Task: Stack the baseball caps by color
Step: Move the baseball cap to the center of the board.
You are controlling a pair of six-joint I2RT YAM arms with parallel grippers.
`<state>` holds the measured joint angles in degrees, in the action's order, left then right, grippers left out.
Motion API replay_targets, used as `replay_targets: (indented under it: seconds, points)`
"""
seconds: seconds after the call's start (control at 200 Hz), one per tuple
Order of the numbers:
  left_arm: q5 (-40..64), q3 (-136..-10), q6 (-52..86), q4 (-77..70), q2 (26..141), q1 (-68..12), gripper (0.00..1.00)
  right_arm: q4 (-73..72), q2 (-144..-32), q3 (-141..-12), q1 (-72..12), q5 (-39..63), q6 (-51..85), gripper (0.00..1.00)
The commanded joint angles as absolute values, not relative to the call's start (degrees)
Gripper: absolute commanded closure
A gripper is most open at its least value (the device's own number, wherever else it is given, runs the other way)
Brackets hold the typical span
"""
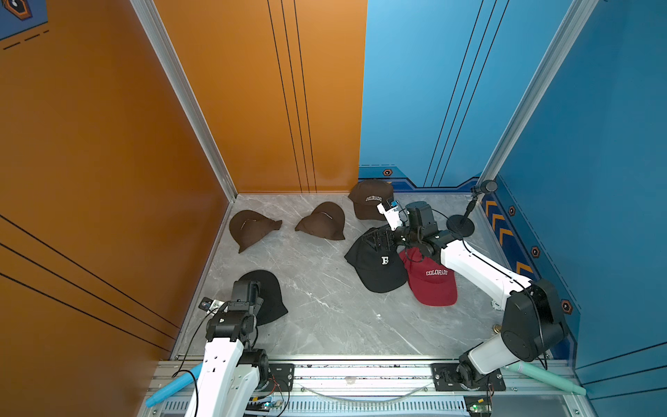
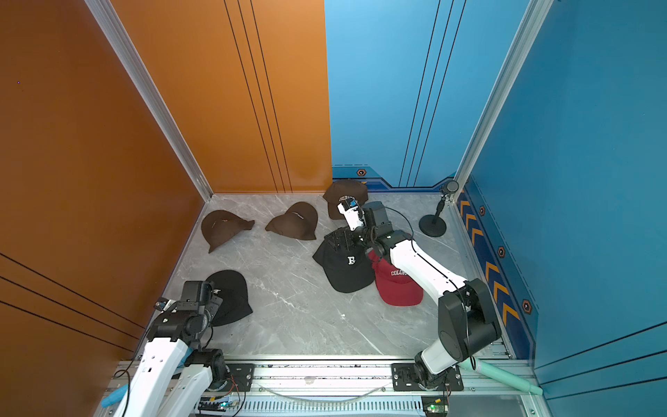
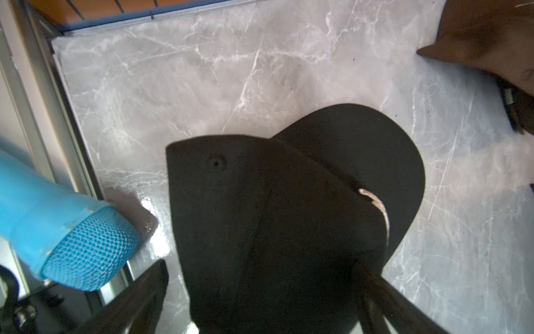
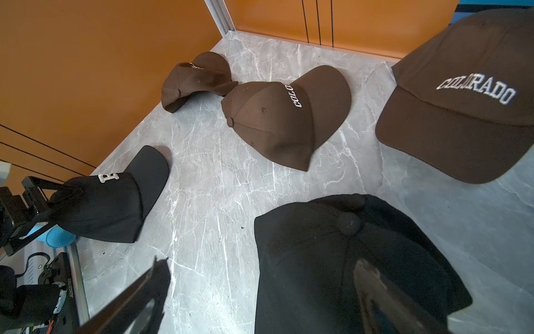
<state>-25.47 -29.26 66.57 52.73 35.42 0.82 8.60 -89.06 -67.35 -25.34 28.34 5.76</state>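
Note:
Three dark brown caps lie along the back: the leftmost (image 1: 252, 229), the middle one (image 1: 323, 221) and a "COLORADO" one (image 1: 371, 200). A black cap with a white R (image 1: 377, 265) overlaps a red "COLORADO" cap (image 1: 431, 281) at the right. My right gripper (image 4: 260, 261) hangs open over that black cap's (image 4: 346, 260) back edge, one finger above the fabric, the other above bare marble. Another black cap (image 1: 269, 299) lies near the front left. My left gripper (image 3: 260, 264) stands open astride its crown (image 3: 274, 217); one finger is clear of the fabric.
A black round-based microphone stand (image 1: 460, 225) is at the back right. A blue mesh-headed microphone (image 3: 72, 231) lies by the left arm's base and a teal tube (image 1: 541, 379) by the right arm's. Orange and blue walls close in the marble floor (image 1: 325, 317).

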Motion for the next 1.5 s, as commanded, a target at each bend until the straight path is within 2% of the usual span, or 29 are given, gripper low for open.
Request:
replay_targets:
  seconds: [0.0, 0.075, 0.09, 0.28, 0.491, 0.641, 0.686, 0.856, 1.051, 1.066, 1.097, 1.187, 1.237, 1.262, 1.297, 1.492]
  points:
    - [-29.56, -29.26, 63.84, 50.71, 33.73, 1.05, 0.09, 10.70, -89.45, -69.26, -25.82, 29.60, 4.54, 0.00]
    - [-30.32, -29.59, 62.57, 49.98, 32.31, 0.98, 0.12, 10.78, -89.51, -69.20, -25.93, 29.84, 4.57, 0.00]
    - [-30.38, -29.68, 62.31, 49.82, 32.15, 1.03, 0.17, 10.81, -89.55, -69.25, -26.00, 29.88, 4.50, 0.00]
    - [-29.29, -30.32, 59.21, 46.56, 31.39, 1.02, 0.33, 11.21, -89.72, -69.66, -26.52, 30.23, 4.13, 0.00]
    - [-24.91, -28.46, 56.84, 40.01, 31.25, 1.05, 0.77, 12.35, -89.21, -69.70, -26.72, 30.41, 3.43, 0.00]
    - [-21.42, -26.55, 52.93, 33.50, 30.15, 1.05, 0.96, 12.84, -88.55, -69.35, -26.72, 30.50, 2.88, 0.00]
    - [-20.41, -26.11, 51.63, 31.51, 29.68, 1.04, 1.00, 13.03, -88.41, -69.25, -26.70, 30.50, 2.82, 0.00]
    - [-18.30, -25.59, 49.40, 27.82, 29.83, 1.05, 1.00, 13.47, -87.93, -69.05, -26.72, 30.76, 2.47, 0.00]
    - [-18.00, -27.14, 47.92, 32.48, 29.06, 1.19, 1.00, 13.81, -87.71, -68.78, -26.81, 31.11, 2.11, 0.00]
    - [-18.39, -27.45, 47.90, 33.40, 28.92, 1.22, 0.97, 13.84, -87.69, -68.73, -26.81, 31.11, 2.11, 0.00]
    - [-19.47, -28.19, 48.26, 35.72, 28.91, 1.23, 0.83, 13.83, -87.65, -68.77, -26.81, 31.19, 2.04, 0.00]
    - [-21.28, -30.43, 49.03, 42.06, 29.63, 1.53, 0.30, 13.78, -87.95, -68.80, -26.80, 31.51, 2.02, 0.00]
    - [-20.79, -31.26, 49.42, 44.07, 29.97, 1.75, 0.08, 13.68, -88.06, -68.91, -26.87, 31.64, 2.02, 0.00]
    - [-20.14, -31.38, 49.76, 44.49, 30.05, 1.84, 0.00, 13.72, -88.21, -68.97, -26.89, 31.79, 1.98, 0.00]
    - [-18.92, -31.38, 50.25, 44.69, 30.04, 2.00, 0.02, 13.73, -88.31, -69.17, -26.98, 31.90, 1.87, 0.00]
    - [-12.55, -28.89, 54.33, 43.58, 32.22, 3.46, 0.02, 14.00, -88.20, -68.93, -27.07, 32.17, 1.43, 0.00]
